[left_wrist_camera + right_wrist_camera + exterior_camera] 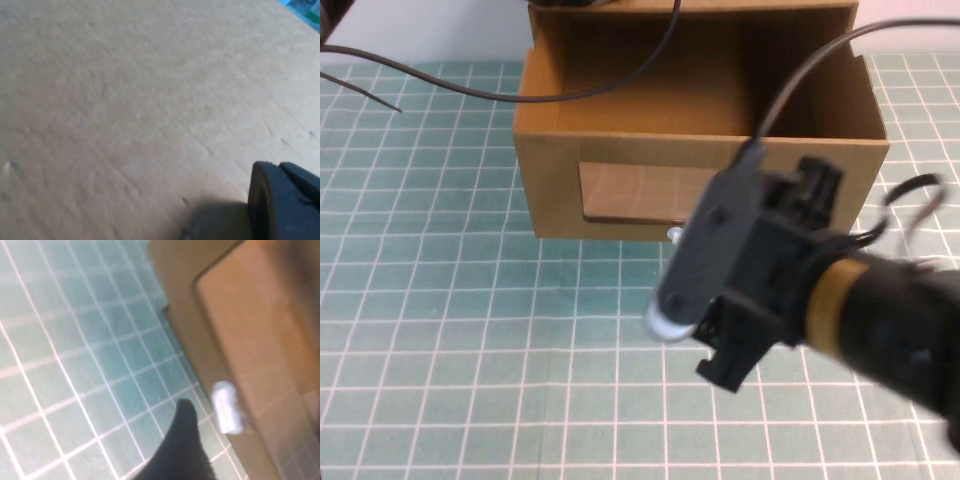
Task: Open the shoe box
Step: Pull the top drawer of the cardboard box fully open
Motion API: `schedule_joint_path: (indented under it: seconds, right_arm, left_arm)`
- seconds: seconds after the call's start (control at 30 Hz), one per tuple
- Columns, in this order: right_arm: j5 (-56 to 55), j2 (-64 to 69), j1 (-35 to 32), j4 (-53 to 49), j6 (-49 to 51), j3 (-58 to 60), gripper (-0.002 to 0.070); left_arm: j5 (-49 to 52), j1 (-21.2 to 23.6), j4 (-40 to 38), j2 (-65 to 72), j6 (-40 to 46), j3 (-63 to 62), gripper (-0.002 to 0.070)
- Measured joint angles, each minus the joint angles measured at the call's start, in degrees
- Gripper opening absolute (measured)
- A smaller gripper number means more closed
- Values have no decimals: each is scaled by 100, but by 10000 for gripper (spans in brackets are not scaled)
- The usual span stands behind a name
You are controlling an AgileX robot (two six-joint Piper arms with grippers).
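Note:
The brown cardboard shoe box (pixel 555 190) stands at the back of the table with its top open and its inside bare. Its front wall (pixel 180 295) carries a glossy panel (pixel 630 192) and a small white knob (pixel 673 234) low down. My right gripper (pixel 725 345) hovers blurred just in front of that wall, open and holding nothing. One dark finger (pixel 182 440) shows over the mat, a little apart from the knob (pixel 225 407). My left gripper (pixel 285 205) is out of the high view; it sits close against a plain cardboard surface (pixel 125 100).
A green mat with a white grid (pixel 440 330) covers the table in front of the box and to its left. Two black cables (pixel 620 85) hang across the box opening. The right arm (pixel 890 310) fills the lower right.

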Motion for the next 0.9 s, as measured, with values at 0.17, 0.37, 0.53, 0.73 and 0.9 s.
schedule_joint_path:
  seconds: [0.17, 0.37, 0.53, 0.73, 0.9]
  right_arm:
    - [553, -650, 0, 846, -206, -344, 483]
    - [2091, -926, 0, 1181, -1165, -1065, 250]
    - [3227, -1187, 0, 1201, -1899, -1527, 27]
    - [3499, -1989, 0, 1304, -2143, -1538, -9]
    - [3552, -2833, 0, 1421, -2145, -1470, -10]
  left_arm:
    - [295, 42, 266, -401, -68, 100, -5]
    - [735, 51, 393, -1358, -78, 118, -5]
    - [1688, 51, 1015, -2108, -295, 118, -5]
    - [1817, 51, 1781, -2979, -1076, 944, -5]
    - [1839, 51, 1808, -4066, -1079, 2281, -5]
